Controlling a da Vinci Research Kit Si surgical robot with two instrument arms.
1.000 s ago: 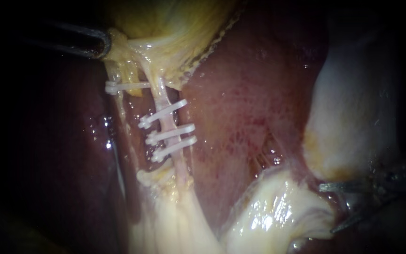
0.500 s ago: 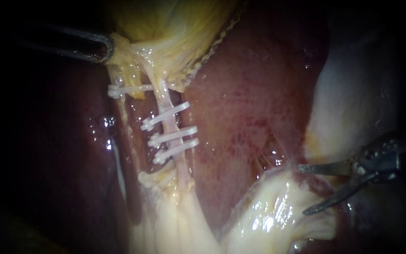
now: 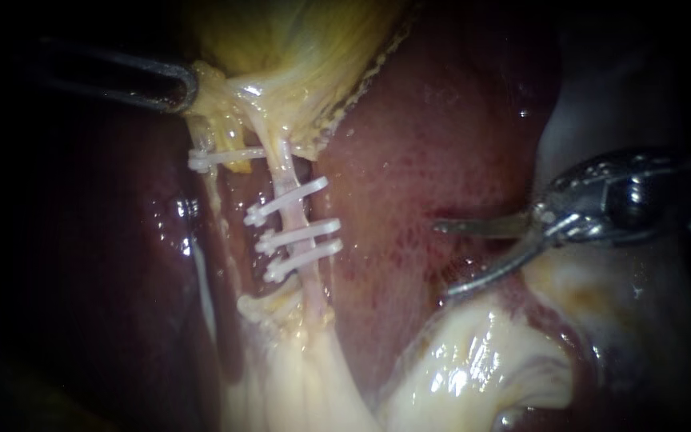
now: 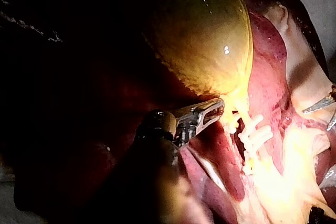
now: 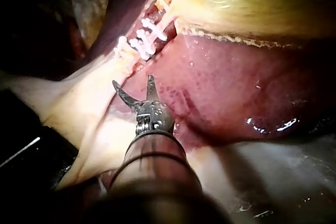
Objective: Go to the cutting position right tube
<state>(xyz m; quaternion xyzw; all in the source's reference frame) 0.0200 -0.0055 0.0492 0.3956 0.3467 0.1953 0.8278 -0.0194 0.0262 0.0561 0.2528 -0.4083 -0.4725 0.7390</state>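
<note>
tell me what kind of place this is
Probably a surgical bench setup: a liver and gallbladder lit up close, white clips across a tube, with the left instrument and right instrument at the tissue.

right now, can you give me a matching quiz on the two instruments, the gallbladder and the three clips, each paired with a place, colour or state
Column one:
1. left instrument
2. right instrument
3. gallbladder
4. three clips

Column two:
a. white, lying across the right tube
b. end effector open over the liver, short of the clipped tube
c. yellow, bulging above the tubes
d. end effector shut on the gallbladder's edge

Pairs: 1-d, 2-b, 3-c, 4-a
</note>
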